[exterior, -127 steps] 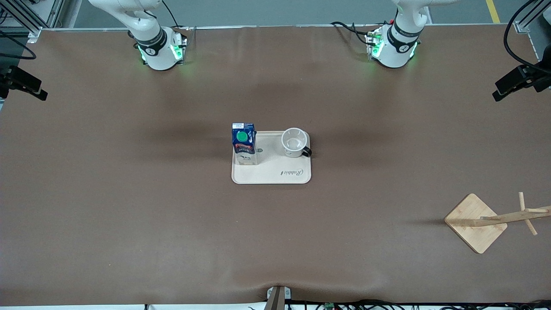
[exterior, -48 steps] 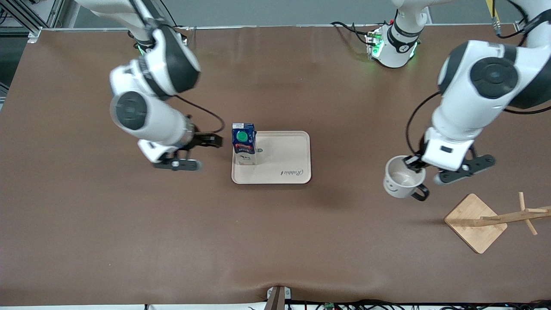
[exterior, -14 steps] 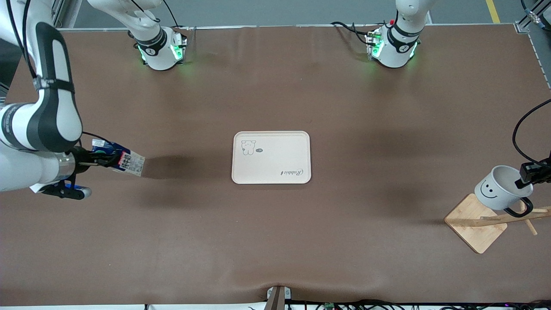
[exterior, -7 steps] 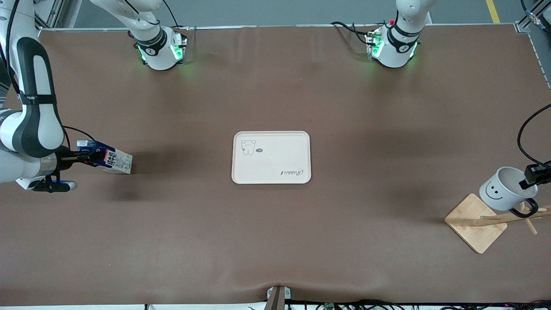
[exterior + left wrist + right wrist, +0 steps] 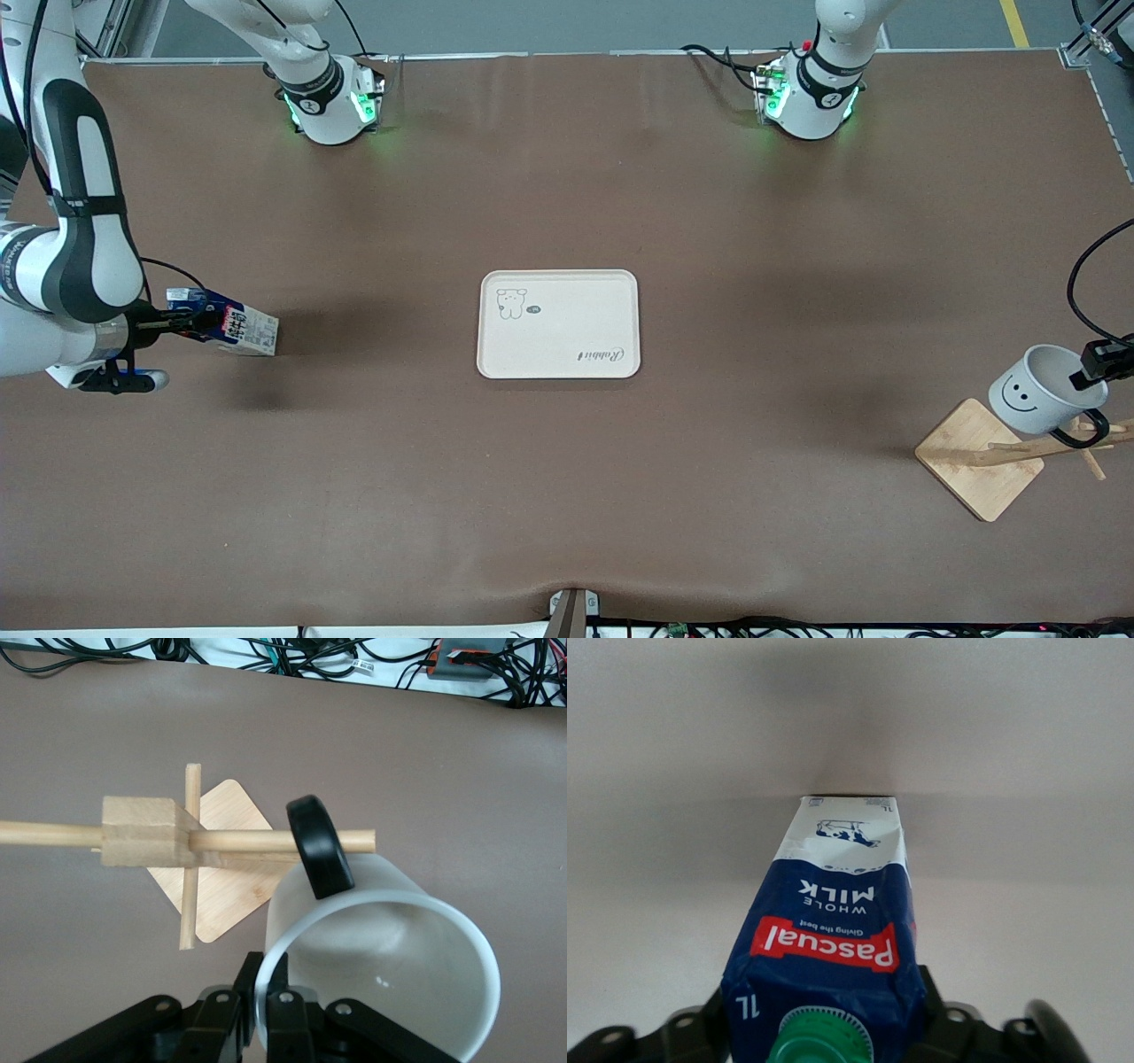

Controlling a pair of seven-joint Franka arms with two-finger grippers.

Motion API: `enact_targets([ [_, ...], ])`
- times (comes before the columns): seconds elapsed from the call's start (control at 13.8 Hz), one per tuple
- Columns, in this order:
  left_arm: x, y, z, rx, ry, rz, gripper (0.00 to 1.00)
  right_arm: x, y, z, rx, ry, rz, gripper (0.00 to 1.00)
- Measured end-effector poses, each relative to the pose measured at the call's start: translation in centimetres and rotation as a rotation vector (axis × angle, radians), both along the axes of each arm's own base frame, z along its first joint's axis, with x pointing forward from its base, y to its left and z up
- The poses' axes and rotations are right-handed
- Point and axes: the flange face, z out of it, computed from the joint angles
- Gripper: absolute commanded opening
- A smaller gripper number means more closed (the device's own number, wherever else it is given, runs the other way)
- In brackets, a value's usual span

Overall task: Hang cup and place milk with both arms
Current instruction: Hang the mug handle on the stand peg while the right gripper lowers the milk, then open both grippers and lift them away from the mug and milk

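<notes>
My left gripper (image 5: 1091, 369) is shut on the rim of the white smiley cup (image 5: 1036, 400) and holds it tilted over the wooden rack (image 5: 979, 458) at the left arm's end. In the left wrist view the gripper (image 5: 270, 992) pinches the cup wall (image 5: 381, 966). The black handle (image 5: 319, 846) sits across a horizontal peg (image 5: 257, 841), whose tip shows past it. My right gripper (image 5: 177, 321) is shut on the blue milk carton (image 5: 232, 325), tilted low over the table at the right arm's end. The right wrist view shows the carton (image 5: 833, 930), its green cap (image 5: 824, 1041) and the gripper (image 5: 828, 1028).
A cream tray (image 5: 558, 363) lies at the table's middle with nothing on it. The rack's square base (image 5: 221, 859) and other pegs (image 5: 1094, 465) stand near the table's edge at the left arm's end. Cables (image 5: 292, 651) run along the table's front edge.
Both arms lifted the cup and the milk off the tray and carried them to opposite ends. In the last half second the cup sank slightly onto the peg and the carton shifted a little.
</notes>
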Motion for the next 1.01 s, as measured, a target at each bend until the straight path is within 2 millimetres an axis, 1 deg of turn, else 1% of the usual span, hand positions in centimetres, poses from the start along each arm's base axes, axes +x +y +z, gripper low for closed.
enact_targets([
  [0.07, 0.1, 0.1, -0.5, -0.005, 0.006, 0.0, 0.95, 0.0, -0.1, 0.1, 0.0, -0.001, -0.001, 1.0],
  [0.14, 0.2, 0.2, -0.9, -0.01, 0.012, 0.0, 1.0, 0.1, -0.1, 0.2, -0.001, -0.005, -0.002, 1.0],
  [0.22, 0.3, 0.3, -1.2, -0.014, 0.012, 0.001, 1.0, 0.2, -0.1, 0.4, -0.002, -0.011, -0.002, 1.0],
  [0.29, 0.6, 0.5, -0.9, -0.016, 0.005, 0.003, 1.0, 0.5, -0.1, 0.9, -0.004, -0.021, -0.001, 1.0],
  [0.43, 1.0, 0.4, 0.4, -0.013, -0.023, 0.001, 1.0, 1.1, -0.1, 2.0, -0.008, -0.049, 0.002, 1.0],
  [0.58, 1.3, -0.3, 1.6, -0.012, -0.037, -0.01, 1.0, 1.8, 0.1, 3.7, -0.009, -0.072, 0.008, 1.0],
  [0.72, 1.6, -1.7, 2.3, -0.017, -0.028, -0.027, 1.0, 2.1, 0.5, 5.3, -0.007, -0.078, 0.015, 1.0],
  [0.87, 1.6, -3.8, 3.0, -0.014, 0.011, -0.014, 1.0, 2.5, 0.8, 6.3, -0.008, -0.095, 0.023, 1.0],
  [0.94, 1.5, -4.8, 3.6, 0.004, 0.03, -0.004, 1.0, 3.0, 1.1, 7.1, -0.01, -0.115, 0.028, 1.0],
  [1.01, 1.3, -5.9, 4.3, 0.021, 0.051, 0.007, 1.0, 3.6, 1.5, 8.5, -0.014, -0.144, 0.036, 1.0],
])
